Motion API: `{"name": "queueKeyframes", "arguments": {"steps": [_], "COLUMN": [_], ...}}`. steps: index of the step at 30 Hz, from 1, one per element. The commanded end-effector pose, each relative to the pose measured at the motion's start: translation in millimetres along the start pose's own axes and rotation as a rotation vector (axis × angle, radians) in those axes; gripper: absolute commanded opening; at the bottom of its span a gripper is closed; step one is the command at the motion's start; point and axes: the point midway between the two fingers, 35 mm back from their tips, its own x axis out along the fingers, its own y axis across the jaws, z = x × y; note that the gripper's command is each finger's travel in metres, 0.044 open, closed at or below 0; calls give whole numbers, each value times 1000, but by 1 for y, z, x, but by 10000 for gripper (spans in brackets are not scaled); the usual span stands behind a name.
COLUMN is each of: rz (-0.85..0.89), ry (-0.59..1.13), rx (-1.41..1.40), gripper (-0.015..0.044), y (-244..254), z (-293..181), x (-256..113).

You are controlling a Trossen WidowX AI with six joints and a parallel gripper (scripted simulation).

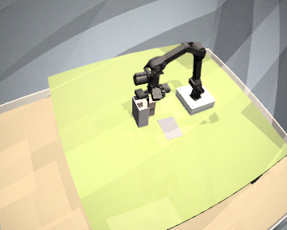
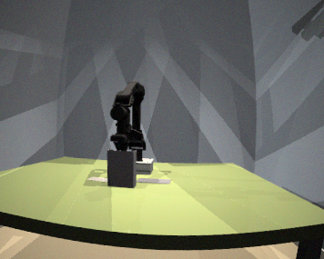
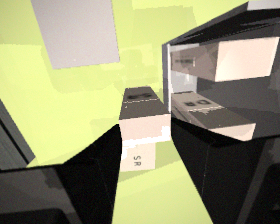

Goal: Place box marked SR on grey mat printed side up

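Grasping a box [image 1: 151, 106] [image 3: 145, 127], the gripper [image 1: 147, 101] [image 2: 121, 147] [image 3: 144, 125] has the wall of the dark bin [image 1: 141, 119] [image 2: 121, 169] [image 3: 166, 75] close by one finger. The held box is outside it (its slanted print is unreadable, so I cannot confirm SR). Two others [image 3: 247, 60] [image 3: 212, 112] are inside. Open green tabletop [image 1: 123, 158] [image 2: 171, 210] [image 3: 85, 105] separates the hand from the grey mat [image 1: 170, 127] [image 2: 154, 181] [image 3: 77, 32].

In top, looks steeply down from well above the tabletop [image 1: 123, 158] [image 2: 171, 210] [image 3: 30, 65]. In exterior, faces nearly level from low beyond the near edge towards the far edge. In wrist, peers down close between fingers. Shares bin [image 1: 141, 118] [image 2: 121, 169] [image 3: 166, 75] and mat [image 1: 170, 128] [image 2: 155, 181] [image 3: 77, 32] across top and wrist.
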Motion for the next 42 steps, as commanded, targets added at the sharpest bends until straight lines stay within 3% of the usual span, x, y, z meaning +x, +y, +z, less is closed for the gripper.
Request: {"name": "queueKeyframes", "arguments": {"steps": [1,42], "rz": [0,-1], "ry": [0,1], "rx": [0,8], "gripper": [153,153], "y": [0,33], "z": [0,39], "x": [0,-16]}}
